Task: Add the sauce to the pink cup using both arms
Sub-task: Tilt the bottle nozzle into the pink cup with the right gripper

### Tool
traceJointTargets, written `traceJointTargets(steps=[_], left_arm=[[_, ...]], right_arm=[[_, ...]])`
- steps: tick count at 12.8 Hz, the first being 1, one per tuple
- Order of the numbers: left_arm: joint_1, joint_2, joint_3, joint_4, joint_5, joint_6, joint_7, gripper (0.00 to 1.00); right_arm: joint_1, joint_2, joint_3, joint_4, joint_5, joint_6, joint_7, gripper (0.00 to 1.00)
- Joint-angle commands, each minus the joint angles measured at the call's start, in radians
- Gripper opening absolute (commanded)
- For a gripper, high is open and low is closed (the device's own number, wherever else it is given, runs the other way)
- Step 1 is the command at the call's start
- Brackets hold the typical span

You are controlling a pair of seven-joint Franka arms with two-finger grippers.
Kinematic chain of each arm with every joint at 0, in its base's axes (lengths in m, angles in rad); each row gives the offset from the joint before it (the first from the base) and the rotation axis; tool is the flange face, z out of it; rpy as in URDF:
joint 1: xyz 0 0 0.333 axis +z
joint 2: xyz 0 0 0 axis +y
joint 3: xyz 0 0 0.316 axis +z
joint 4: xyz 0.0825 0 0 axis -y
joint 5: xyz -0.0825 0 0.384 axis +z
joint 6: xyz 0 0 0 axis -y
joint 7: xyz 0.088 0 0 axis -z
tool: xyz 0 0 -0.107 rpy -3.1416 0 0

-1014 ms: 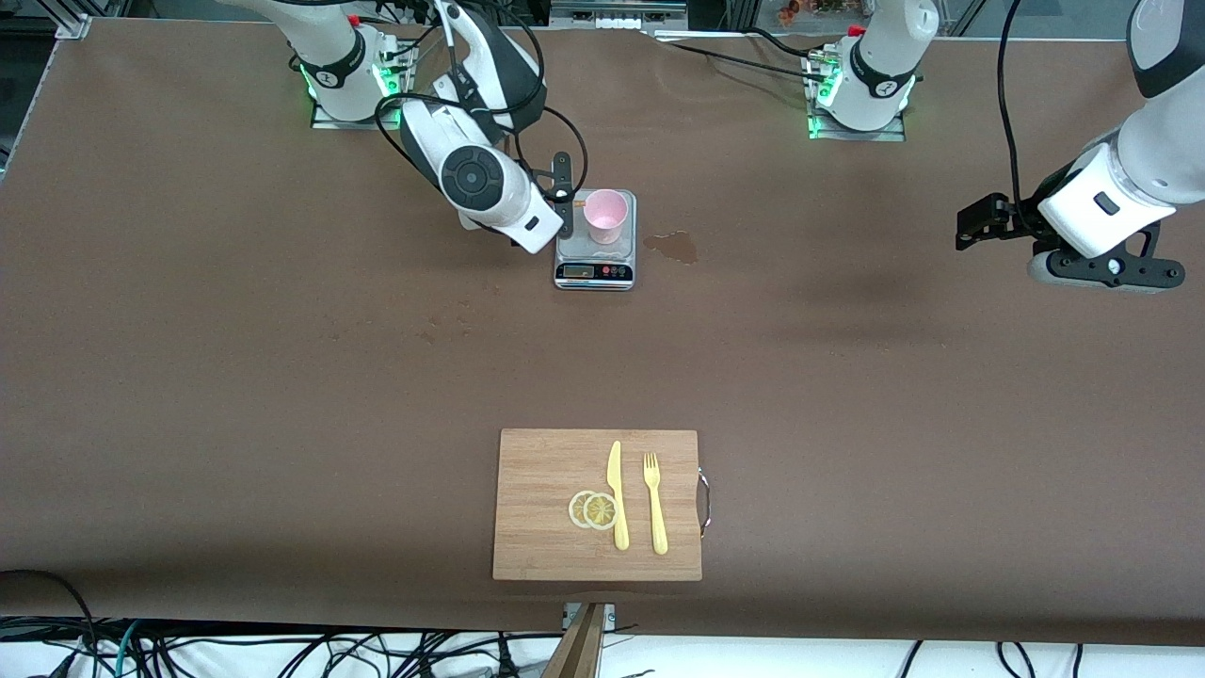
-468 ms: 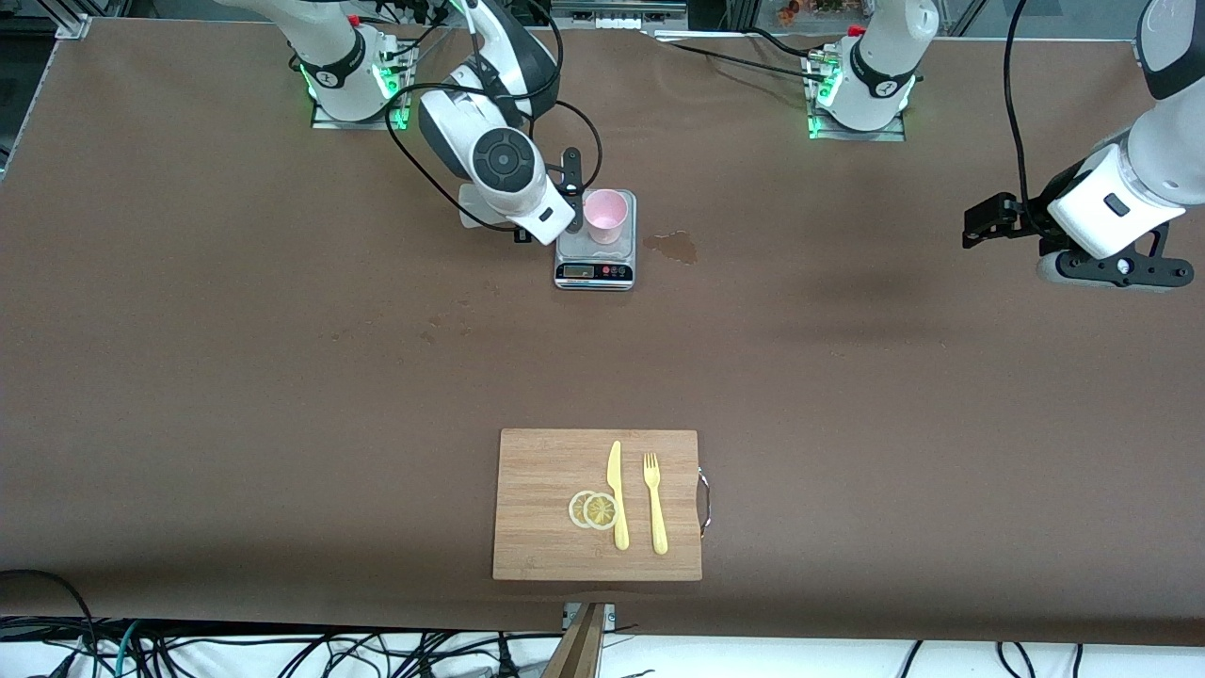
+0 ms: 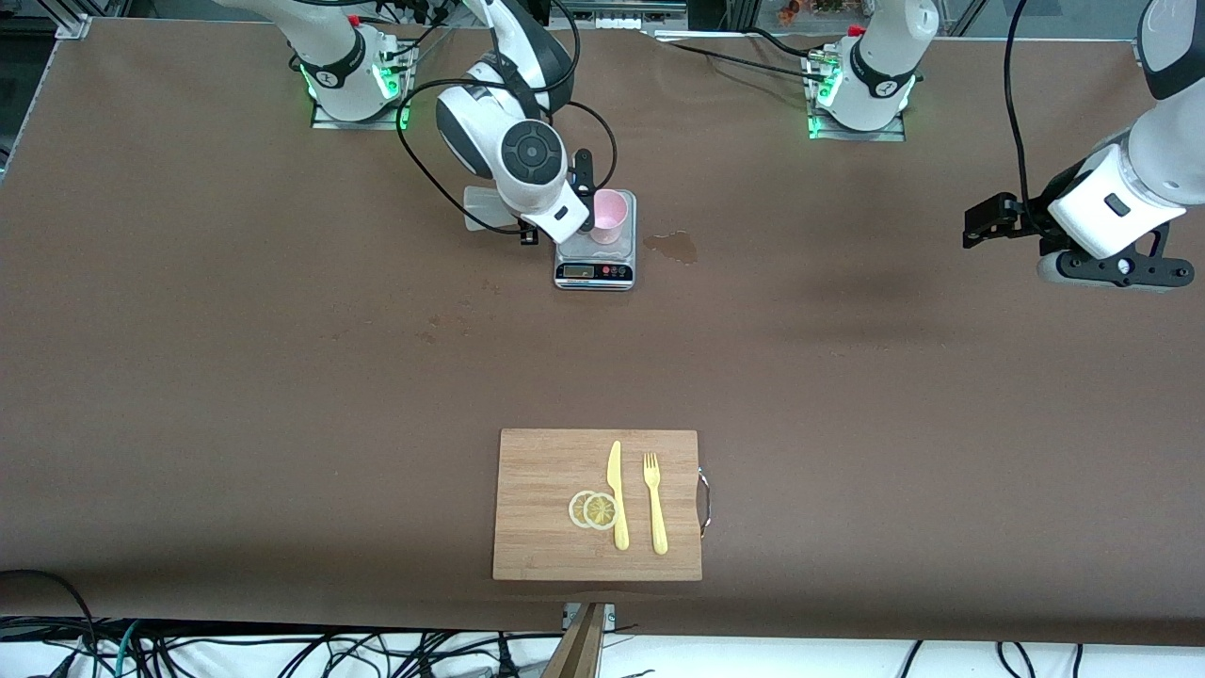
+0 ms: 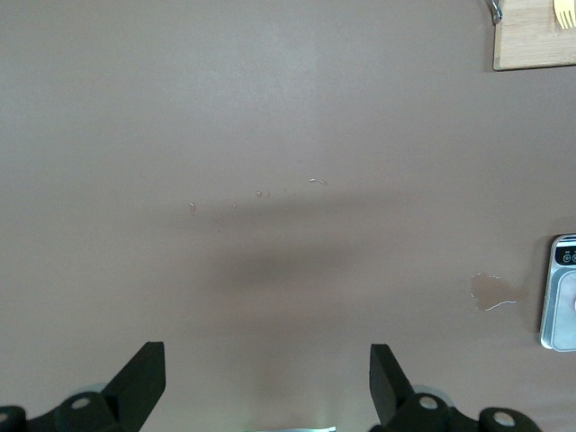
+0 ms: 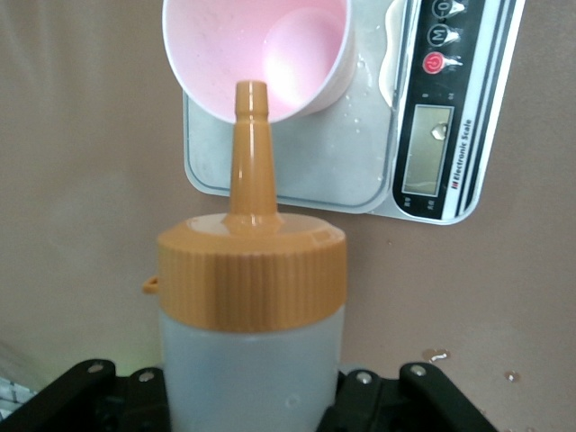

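Orange-capped and whitish, the sauce bottle (image 5: pixel 252 306) sat clamped in the right gripper (image 5: pixel 252 396), its nozzle pointing at the rim of the pink cup (image 5: pixel 256 56). That gripper (image 3: pixel 576 202) hung just beside the cup (image 3: pixel 608 216), over the edge of the scale (image 3: pixel 596 254) on which the cup stood. Wet droplets dotted the scale's platform (image 5: pixel 360 153) in the right wrist view. A small spill (image 3: pixel 673 246) marked the brown table (image 3: pixel 282 377) beside the scale, toward the left arm's end. The left gripper (image 3: pixel 988 223) waited with its fingers (image 4: pixel 139 382) spread wide over bare table at its own end. Nearer the front camera lay a wooden cutting board (image 3: pixel 546 471) bearing two lemon slices (image 3: pixel 593 509), a yellow knife (image 3: pixel 617 494) and a yellow fork (image 3: pixel 654 504).
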Motion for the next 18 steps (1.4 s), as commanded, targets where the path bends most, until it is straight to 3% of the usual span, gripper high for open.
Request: traceJointTargets(steps=[1,11,18], left_arm=[[0.002,-0.023,-0.008,-0.019,-0.006,-0.010,0.008,1.00],[0.002,-0.023,-0.006,-0.017,-0.009,-0.016,0.009,1.00],[0.002,-0.023,-0.006,-0.016,-0.009,-0.019,0.009,1.00]], right_arm=[[0.029,0.028,0.003,0.062,-0.055,-0.055,0.049,0.00],[0.084,0.088,0.003,0.174,-0.177,-0.156,0.079,0.00],[0.072,0.094,-0.002,0.174,-0.158,-0.153,0.074,0.00]])
